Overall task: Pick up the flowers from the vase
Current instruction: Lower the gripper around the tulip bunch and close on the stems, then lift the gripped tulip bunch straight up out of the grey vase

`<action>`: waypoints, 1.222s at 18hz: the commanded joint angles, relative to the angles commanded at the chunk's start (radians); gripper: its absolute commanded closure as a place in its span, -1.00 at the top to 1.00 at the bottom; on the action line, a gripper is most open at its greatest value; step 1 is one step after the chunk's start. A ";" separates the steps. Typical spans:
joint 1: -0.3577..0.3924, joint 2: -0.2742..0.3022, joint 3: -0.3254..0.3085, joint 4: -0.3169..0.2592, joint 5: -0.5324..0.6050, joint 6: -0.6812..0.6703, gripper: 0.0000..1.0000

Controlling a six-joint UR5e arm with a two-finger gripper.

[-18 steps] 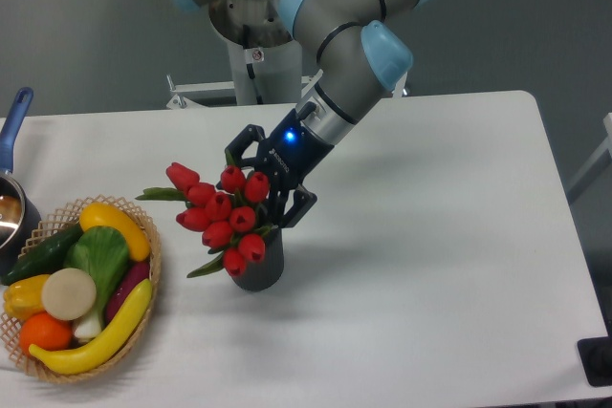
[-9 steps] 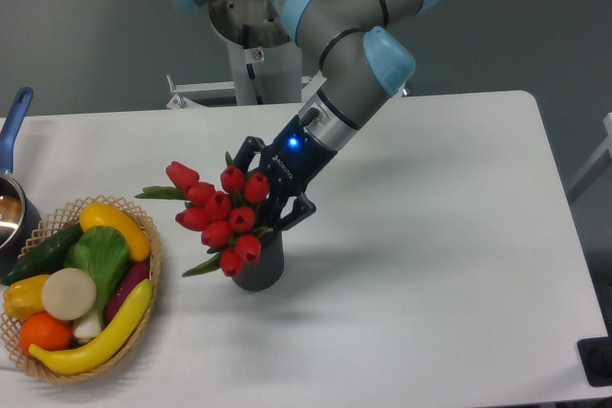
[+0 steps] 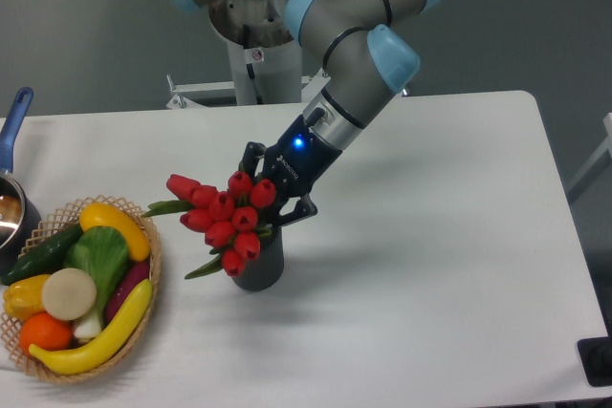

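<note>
**Pincer right behind the tulips**

Pincer (image 3: 271, 200) sits among the flowers (image 3: 222, 217), fingers either side of the bunch (can't tell whether they're actually clamped). Stems are in the vase (image 3: 259, 266) on the tabletop (image 3: 430, 265), buds leaning left toward the basket (image 3: 143, 284).

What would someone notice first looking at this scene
The bright red flowers stand out, leaning left from the dark vase near the table's middle, with the arm's claw pressed in behind them. At the left edge sits a woven basket of colourful fruit and vegetables.
</note>
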 joint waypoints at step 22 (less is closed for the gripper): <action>0.003 0.049 0.126 0.000 -0.086 -0.297 -0.27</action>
